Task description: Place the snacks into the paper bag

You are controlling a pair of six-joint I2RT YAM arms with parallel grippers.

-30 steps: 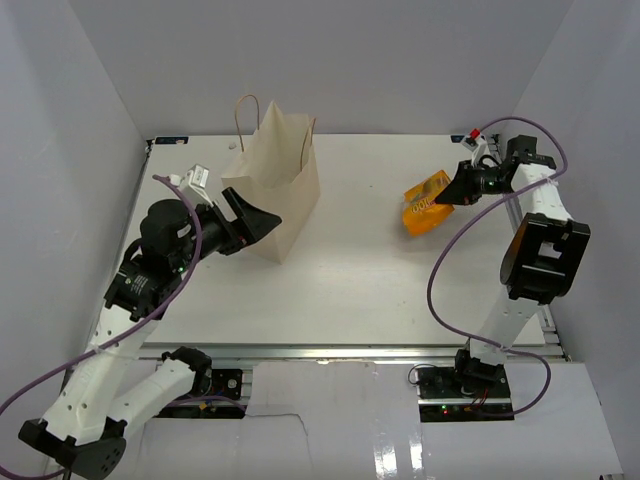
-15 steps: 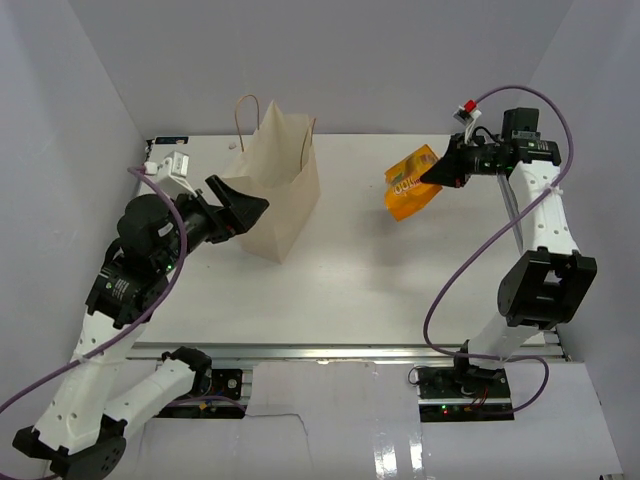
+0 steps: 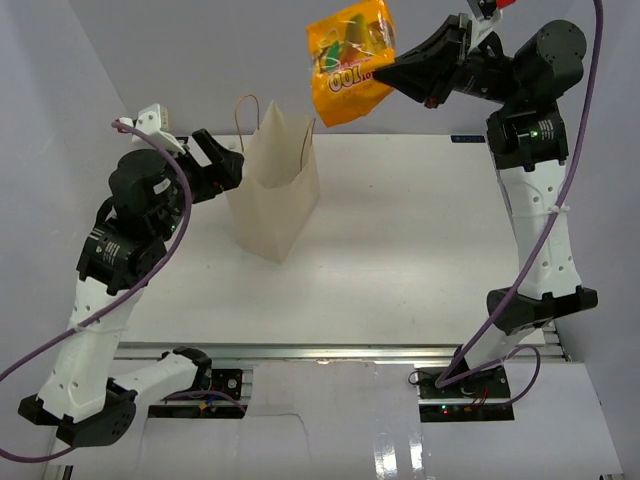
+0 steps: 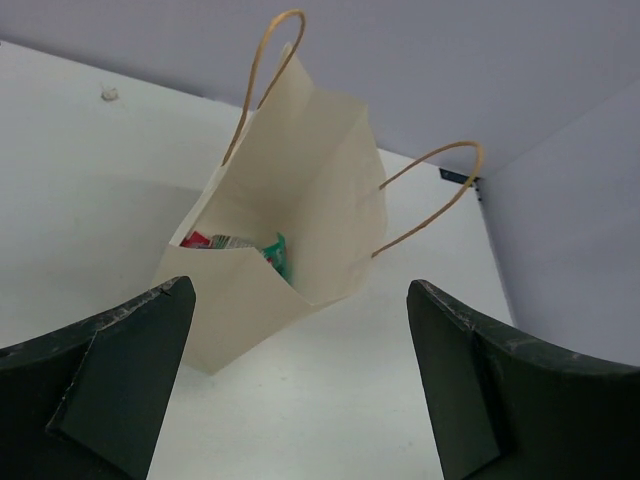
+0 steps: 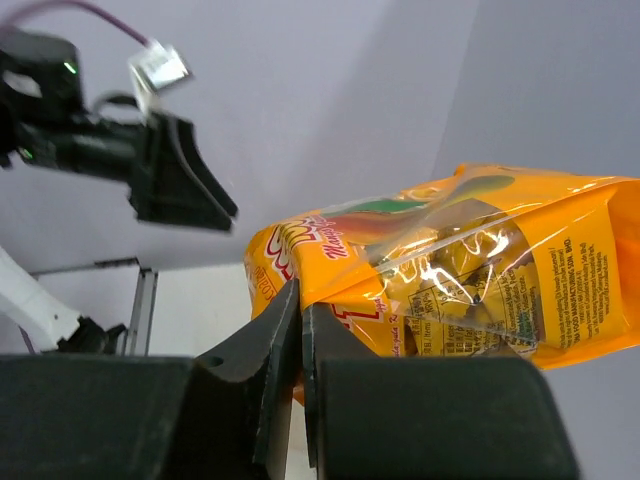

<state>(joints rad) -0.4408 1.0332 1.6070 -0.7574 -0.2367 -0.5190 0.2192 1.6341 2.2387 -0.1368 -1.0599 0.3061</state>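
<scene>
The tan paper bag [image 3: 278,195] stands upright at the left middle of the table, mouth open. The left wrist view looks down into the bag [image 4: 300,180]: a red sachet [image 4: 195,240] and a teal packet [image 4: 276,254] lie inside. My right gripper [image 3: 392,72] is shut on the edge of the orange pack [image 3: 349,58] and holds it high in the air, above and right of the bag. The orange pack also fills the right wrist view [image 5: 470,270], pinched at the gripper [image 5: 300,300]. My left gripper [image 3: 232,165] is open and empty, just left of the bag. The purple packet is not visible.
The white table [image 3: 420,240] is boxed in by grey walls at left, back and right. A small white speck [image 4: 108,95] lies on the table beyond the bag. The left arm [image 5: 110,150] shows in the right wrist view.
My right gripper has lifted the orange pack higher up and to the left, toward the bag. My left gripper has risen and drawn back to the bag's left side.
</scene>
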